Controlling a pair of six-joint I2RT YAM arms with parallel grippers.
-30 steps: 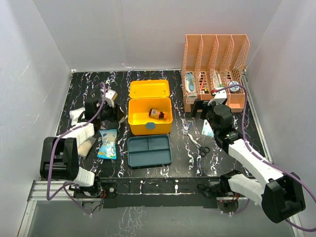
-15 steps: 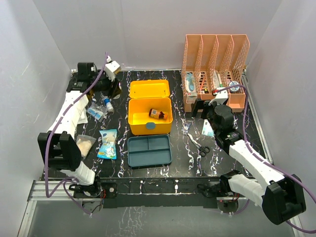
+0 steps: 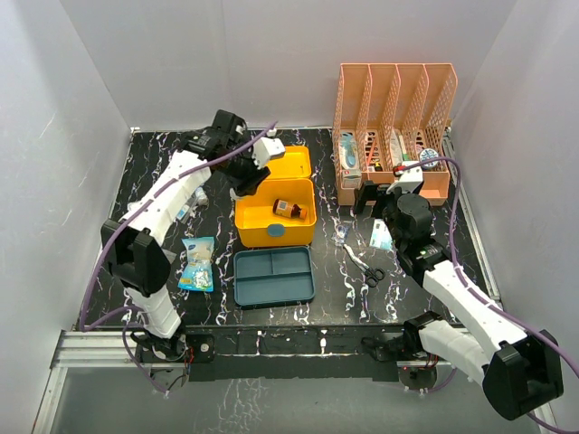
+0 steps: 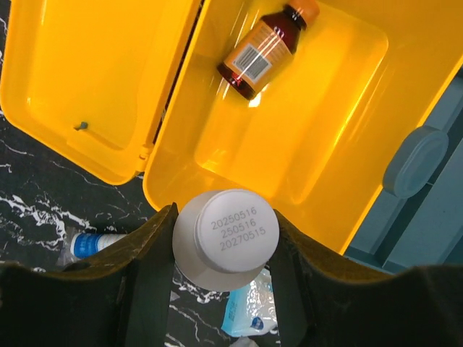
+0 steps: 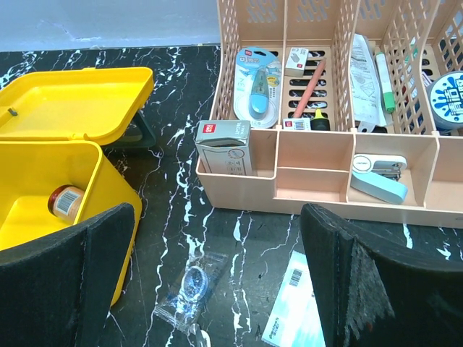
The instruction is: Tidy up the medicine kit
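Only the round, date-stamped end of a white container (image 4: 225, 233) showed between the fingers of the left gripper (image 4: 224, 249), which was clamped on it; its body and label were hidden, and from above only a bit of its white edge showed beside the fingers. The right wrist view cut off most of the medicine kit (image 3: 274, 217). The kit, a yellow rounded box with a teal latch, sat mid-table toward the rear, its hinged lid (image 3: 276, 163) thrown back and a brown bottle (image 3: 289, 209) lying inside. Its teal insert tray (image 3: 273, 276) lay on the table (image 3: 163, 154) just in front. Half a second earlier the left arm was at the far left corner; it had since swung over the kit's left edge. The right gripper (image 5: 217, 282) stayed spread wide and empty before the orange file rack (image 3: 393, 117).
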